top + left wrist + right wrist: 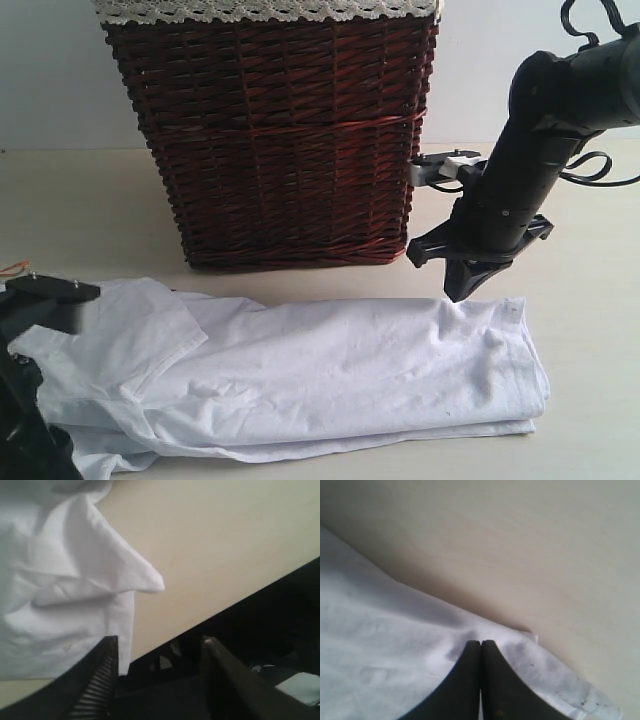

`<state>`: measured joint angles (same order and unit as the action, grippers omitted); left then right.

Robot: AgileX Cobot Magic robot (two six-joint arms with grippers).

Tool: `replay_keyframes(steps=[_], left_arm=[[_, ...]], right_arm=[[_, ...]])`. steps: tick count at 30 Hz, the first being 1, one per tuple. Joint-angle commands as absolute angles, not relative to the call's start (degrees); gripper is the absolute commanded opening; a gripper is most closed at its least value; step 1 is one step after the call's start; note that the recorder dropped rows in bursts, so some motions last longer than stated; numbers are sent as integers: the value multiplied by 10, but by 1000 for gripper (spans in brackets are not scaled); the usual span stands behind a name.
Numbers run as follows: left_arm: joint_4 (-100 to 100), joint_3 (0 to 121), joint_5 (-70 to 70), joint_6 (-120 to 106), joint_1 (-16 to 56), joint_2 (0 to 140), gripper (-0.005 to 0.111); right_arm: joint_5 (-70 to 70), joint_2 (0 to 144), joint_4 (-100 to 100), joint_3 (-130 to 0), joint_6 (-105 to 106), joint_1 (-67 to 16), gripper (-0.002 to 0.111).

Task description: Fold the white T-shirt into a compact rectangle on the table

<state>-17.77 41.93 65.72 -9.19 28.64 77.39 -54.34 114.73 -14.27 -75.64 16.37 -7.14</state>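
Observation:
The white T-shirt (pixel 330 370) lies on the table (pixel 90 210) as a long band folded lengthwise, with a sleeve spread at its left end. My right gripper (pixel 462 292) points down at the shirt's far right edge. Its jaws are shut tip to tip (pixel 480 642) right over the cloth (pixel 380 650), and no fold shows between them. My left gripper (pixel 157 645) stands open with nothing between its fingers. It sits beside the sleeve's pointed corner (pixel 145 582), close to the table's front edge. The left arm (pixel 45 300) shows dark at the lower left.
A tall brown wicker basket (pixel 280 140) with a lace-trimmed liner stands right behind the shirt. A small black and white fitting (pixel 450 165) sits by its right side. Bare tabletop (pixel 520 545) lies beyond the shirt's right end. In the left wrist view the table ends at a dark drop (pixel 260 620).

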Motion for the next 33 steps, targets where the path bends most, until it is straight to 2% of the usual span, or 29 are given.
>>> replay_keyframes(steps=[1, 3, 13, 18, 21, 22, 23, 24, 26, 29, 33], left_arm=[[-141, 407, 630, -30, 352, 767, 65], [-154, 392, 597, -24, 367, 771, 71], [-79, 347, 543, -22, 389, 887, 71], [-119, 347, 508, -32, 389, 951, 70], [-118, 347, 506, -32, 389, 959, 55], [-112, 347, 501, -32, 389, 962, 40], [-111, 347, 493, -32, 389, 964, 31], [-108, 341, 463, -25, 389, 968, 16], [-107, 335, 447, -25, 389, 976, 0], [-109, 335, 471, -20, 389, 960, 0], [-99, 335, 504, 0, 389, 834, 0]], right_arm=[[-543, 1140, -146, -753, 168, -70, 0], [-543, 1140, -146, -753, 168, -70, 0], [-543, 1140, -148, -753, 168, -70, 0], [-543, 1140, -148, -753, 168, -70, 0], [-543, 1140, -148, -753, 168, -70, 0], [-542, 1140, -148, -753, 168, -70, 0], [-540, 1140, -148, -753, 168, -70, 0], [-539, 1140, -148, -753, 168, -70, 0], [-539, 1140, -148, -753, 168, -70, 0], [-539, 1140, -148, -753, 168, -70, 0], [-539, 1140, -148, -753, 168, -70, 0]])
